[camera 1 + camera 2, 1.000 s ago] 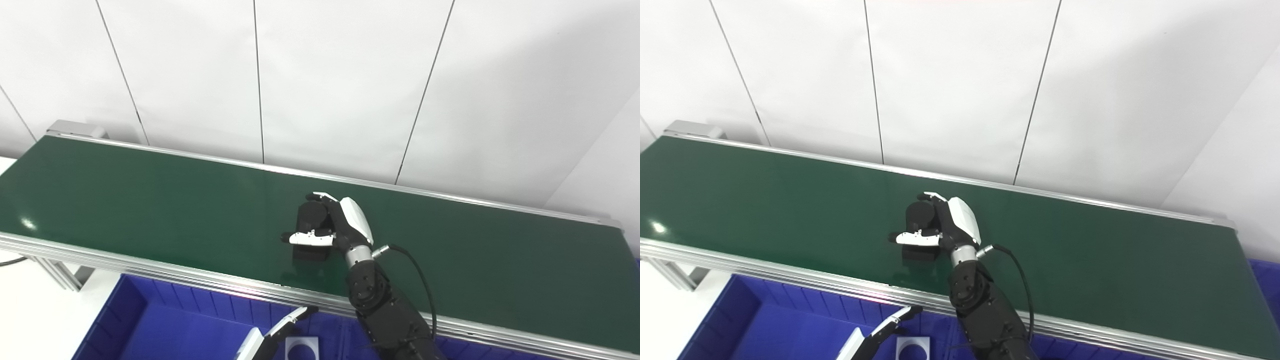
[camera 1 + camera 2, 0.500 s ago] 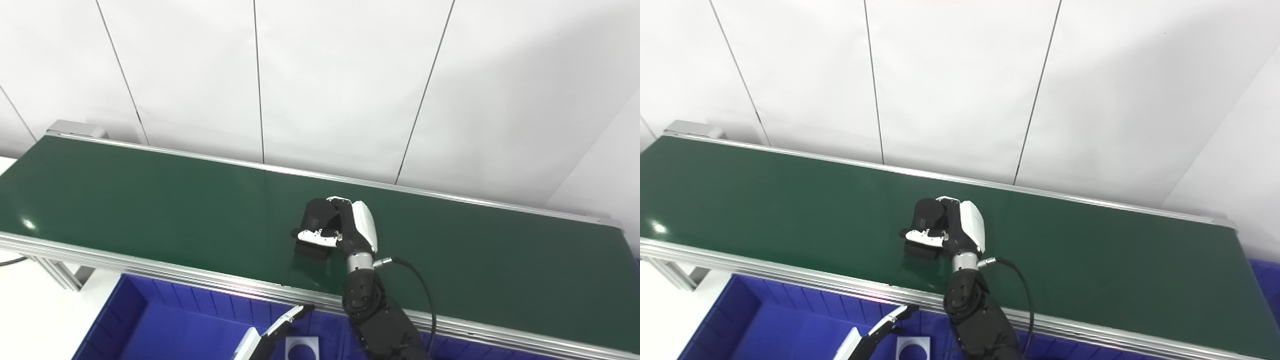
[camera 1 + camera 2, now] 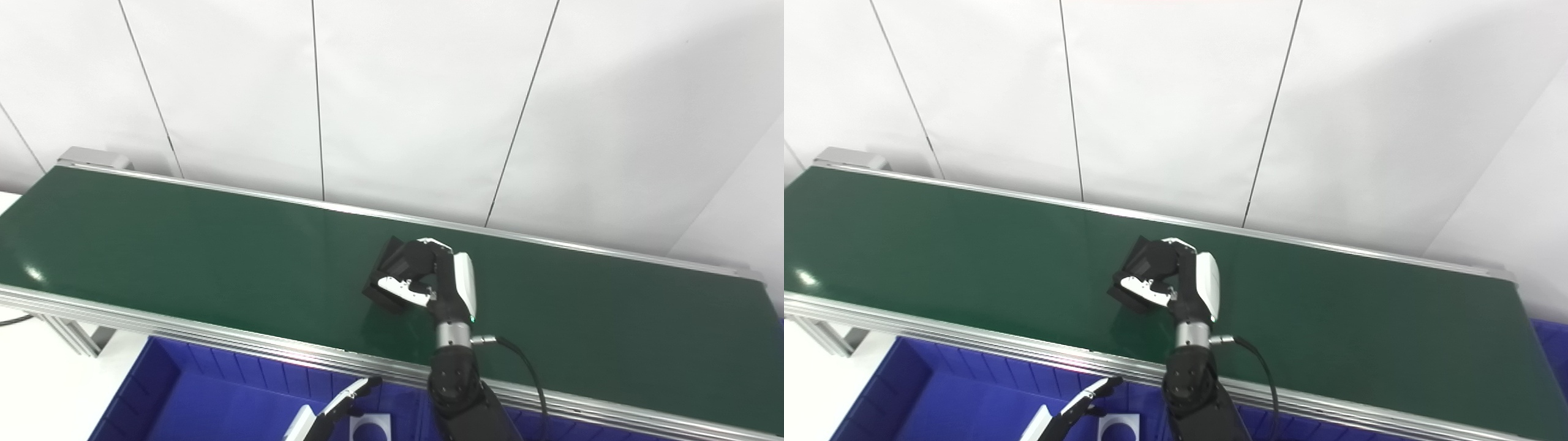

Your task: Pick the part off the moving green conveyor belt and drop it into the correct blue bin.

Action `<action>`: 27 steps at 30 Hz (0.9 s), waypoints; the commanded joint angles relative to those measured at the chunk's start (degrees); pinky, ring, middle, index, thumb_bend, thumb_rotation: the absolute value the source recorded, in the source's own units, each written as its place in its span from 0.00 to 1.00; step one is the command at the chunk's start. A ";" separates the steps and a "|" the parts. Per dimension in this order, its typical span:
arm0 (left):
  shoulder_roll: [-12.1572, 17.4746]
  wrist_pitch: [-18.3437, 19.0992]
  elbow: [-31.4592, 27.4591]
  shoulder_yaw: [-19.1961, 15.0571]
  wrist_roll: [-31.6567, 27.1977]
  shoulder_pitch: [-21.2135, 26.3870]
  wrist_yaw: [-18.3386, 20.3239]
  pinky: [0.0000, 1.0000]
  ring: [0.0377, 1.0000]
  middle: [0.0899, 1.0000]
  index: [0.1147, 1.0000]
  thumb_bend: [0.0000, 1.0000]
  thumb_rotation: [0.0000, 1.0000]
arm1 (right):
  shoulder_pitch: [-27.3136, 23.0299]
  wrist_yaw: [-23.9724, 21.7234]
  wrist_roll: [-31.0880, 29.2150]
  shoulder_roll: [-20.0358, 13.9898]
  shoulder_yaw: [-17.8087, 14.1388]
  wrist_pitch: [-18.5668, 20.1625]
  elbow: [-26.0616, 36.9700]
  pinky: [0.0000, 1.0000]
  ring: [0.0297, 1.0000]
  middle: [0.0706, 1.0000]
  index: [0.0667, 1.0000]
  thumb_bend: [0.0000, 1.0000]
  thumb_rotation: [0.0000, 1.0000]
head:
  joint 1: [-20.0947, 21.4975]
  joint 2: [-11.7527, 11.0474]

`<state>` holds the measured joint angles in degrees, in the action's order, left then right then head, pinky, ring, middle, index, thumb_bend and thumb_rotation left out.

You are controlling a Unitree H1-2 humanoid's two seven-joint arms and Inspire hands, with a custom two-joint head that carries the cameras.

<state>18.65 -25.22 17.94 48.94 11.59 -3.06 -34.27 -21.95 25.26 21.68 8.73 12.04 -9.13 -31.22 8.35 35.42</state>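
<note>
Left eye view: nearest, at the bottom edge, the left hand (image 3: pixel 331 411) hangs over the blue bin (image 3: pixel 202 392), only partly in frame, so I cannot tell whether it is spread. A white plate with a round hole (image 3: pixel 369 426) lies just beside it. Beyond the bin, the right hand (image 3: pixel 438 285) pinches the black part (image 3: pixel 395 272), tilted, above the green conveyor belt (image 3: pixel 184 257).

Running left to right across mid-scene: conveyor belt (image 3: pixel 184 245), w/ wall panels (image 3: pixel 416 104) behind. Sitting in front of & below belt: bin (image 3: pixel 202 398). Hanging over belt centre: right hand (image 3: pixel 444 285), w/ part (image 3: pixel 395 275) at its left. Poking in over bin: left hand (image 3: pixel 331 413), beside a plate w/ round hole (image 3: pixel 369 427).
</note>
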 commanded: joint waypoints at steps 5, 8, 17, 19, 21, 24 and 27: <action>-0.04 -1.70 -2.80 -0.66 1.10 -0.22 -0.08 0.78 0.89 0.92 0.89 0.68 0.75 | 5.74 -2.52 1.07 -1.55 -0.33 0.93 14.75 0.49 0.54 0.54 0.46 0.50 0.14 | 1.19 1.21; -0.04 -1.70 -3.26 -0.60 1.49 -0.43 -0.57 0.79 0.89 0.92 0.89 0.66 0.76 | 9.99 -4.80 -0.18 -2.27 -0.82 1.59 21.66 0.48 0.53 0.48 0.45 0.51 0.01 | 1.77 1.98; 0.66 -1.71 -4.64 -0.60 1.94 -0.96 -0.84 0.84 0.92 0.93 0.90 0.64 0.77 | 19.98 -8.29 0.31 -2.83 -1.34 2.88 33.99 0.48 0.53 0.47 0.45 0.52 0.00 | 2.99 4.12; 1.01 -1.71 -4.87 -0.62 2.26 -1.00 -1.14 0.84 0.91 0.93 0.90 0.64 0.77 | 22.09 -8.74 1.47 -2.86 -1.17 3.63 36.19 0.48 0.53 0.47 0.45 0.52 0.00 | 3.41 4.71; 1.27 -1.71 -5.24 -0.98 2.20 -1.24 -1.07 0.83 0.91 0.92 0.90 0.66 0.77 | 24.35 -9.34 1.39 -2.75 -1.03 3.50 38.02 0.48 0.52 0.46 0.45 0.52 0.00 | 3.77 5.33; 1.76 -1.71 -6.27 -1.97 1.73 -1.75 -0.12 0.83 0.90 0.92 0.90 0.67 0.77 | 27.94 -9.79 2.62 -3.15 -0.46 2.71 40.40 0.47 0.52 0.46 0.45 0.52 0.00 | 4.69 7.03; 2.20 -1.71 -7.17 -2.75 1.62 -2.09 0.51 0.83 0.90 0.92 0.89 0.67 0.78 | 30.95 -10.00 3.31 -3.46 -0.21 1.66 41.97 0.48 0.52 0.46 0.45 0.52 0.00 | 5.18 8.03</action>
<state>20.27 -25.30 12.35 46.81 12.82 -5.33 -33.78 8.98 15.35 24.30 5.16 11.41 -5.38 8.21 13.54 43.33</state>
